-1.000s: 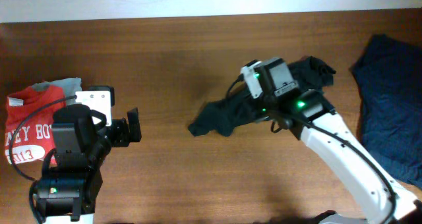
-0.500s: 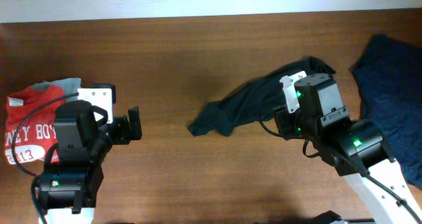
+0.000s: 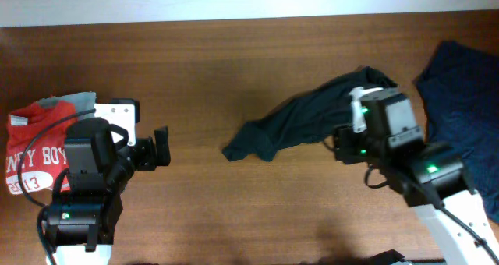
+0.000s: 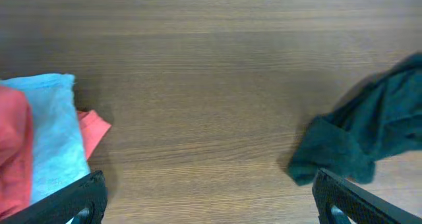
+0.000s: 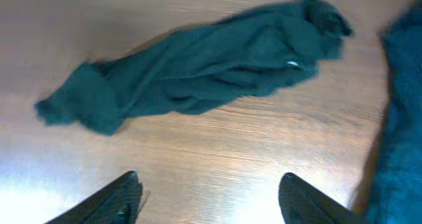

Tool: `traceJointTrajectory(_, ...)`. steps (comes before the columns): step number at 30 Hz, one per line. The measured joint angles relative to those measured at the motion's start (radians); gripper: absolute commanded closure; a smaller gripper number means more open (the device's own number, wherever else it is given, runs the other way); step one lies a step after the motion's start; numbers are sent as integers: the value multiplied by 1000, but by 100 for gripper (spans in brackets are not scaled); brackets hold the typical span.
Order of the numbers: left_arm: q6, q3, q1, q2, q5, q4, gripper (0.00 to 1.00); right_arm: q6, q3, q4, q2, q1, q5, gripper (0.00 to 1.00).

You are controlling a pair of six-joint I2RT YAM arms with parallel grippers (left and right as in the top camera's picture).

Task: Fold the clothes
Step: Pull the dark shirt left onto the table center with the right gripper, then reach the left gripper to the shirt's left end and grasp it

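Note:
The clothes lie in three places on the brown table (image 3: 234, 70). A dark T-shirt (image 3: 312, 113) lies crumpled in a long diagonal strip at the centre right. It also crosses the top of the right wrist view as the same dark T-shirt (image 5: 211, 72). My right gripper (image 3: 341, 144) (image 5: 211, 197) is open just in front of it, with only bare wood between its fingers. My left gripper (image 3: 162, 148) (image 4: 211, 201) hangs wide open over bare table, well left of the shirt's near end (image 4: 356, 141).
A red lettered garment (image 3: 31, 152) on a grey one (image 3: 78, 101) sits at the far left beside the left arm. A navy garment (image 3: 460, 117) lies at the right edge, close to the right arm and the dark shirt's far end.
My right gripper has opened and pulled back to the right and toward the near edge. The dark shirt still lies stretched out. The left arm has barely moved.

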Motion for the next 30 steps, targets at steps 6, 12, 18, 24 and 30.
traceJointTrajectory(6,0,0,0,0,28,-28,1,13,0,-37,-24,-209,-27,15)
traceJointTrajectory(12,0,0,-87,0,29,-37,1,-15,0,-67,-8,-387,-56,9)
traceJointTrajectory(18,0,0,-311,2,-88,-39,1,-32,0,-76,43,-436,-87,9)
traceJointTrajectory(24,0,1,-518,66,-190,-24,1,-42,0,-76,105,-436,-108,9)
traceJointTrajectory(30,0,18,-619,349,-216,146,1,-46,0,-79,144,-437,-129,9)
